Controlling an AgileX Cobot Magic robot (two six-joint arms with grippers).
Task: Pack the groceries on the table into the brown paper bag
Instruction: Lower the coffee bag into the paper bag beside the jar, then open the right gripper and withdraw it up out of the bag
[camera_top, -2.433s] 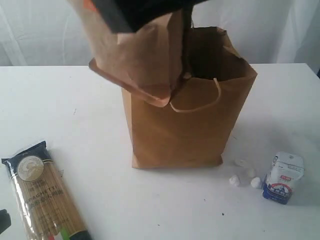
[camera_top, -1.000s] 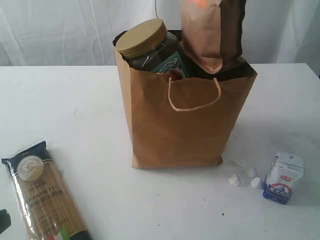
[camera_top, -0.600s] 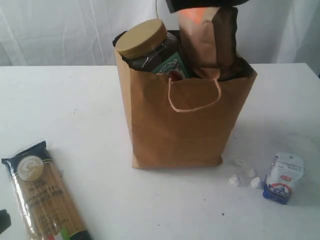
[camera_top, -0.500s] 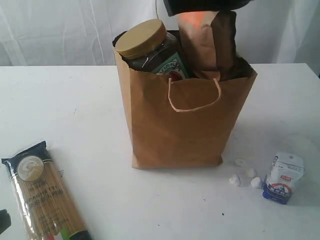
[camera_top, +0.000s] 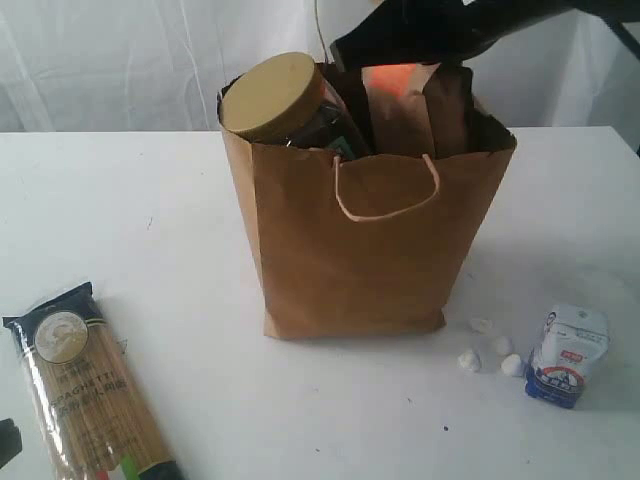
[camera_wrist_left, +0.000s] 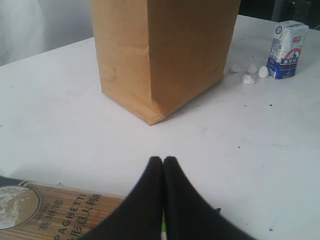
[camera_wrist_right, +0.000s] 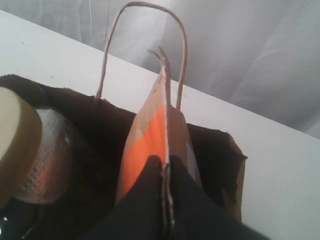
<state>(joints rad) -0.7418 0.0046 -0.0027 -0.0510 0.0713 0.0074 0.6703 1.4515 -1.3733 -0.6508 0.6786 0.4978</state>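
Right gripper (camera_wrist_right: 162, 165) clamps the orange-labelled brown pouch (camera_wrist_right: 144, 142) by its top so it slots upright beside the tan-lidded clear jar (camera_top: 270, 95) in the brown paper bag (camera_top: 360, 260); left gripper (camera_wrist_left: 163, 162) idle, jaws together.

You've got four small white lumps (camera_top: 502, 346) clustered low on the right in the exterior view. Three sit close together, and one flatter piece lies slightly apart. A white draped curtain (camera_top: 110, 60) fills the backdrop.

Pouch (camera_top: 408, 115) & jar (camera_top: 270, 97) btm halves (inside bag (camera_top: 350, 265)) hidden
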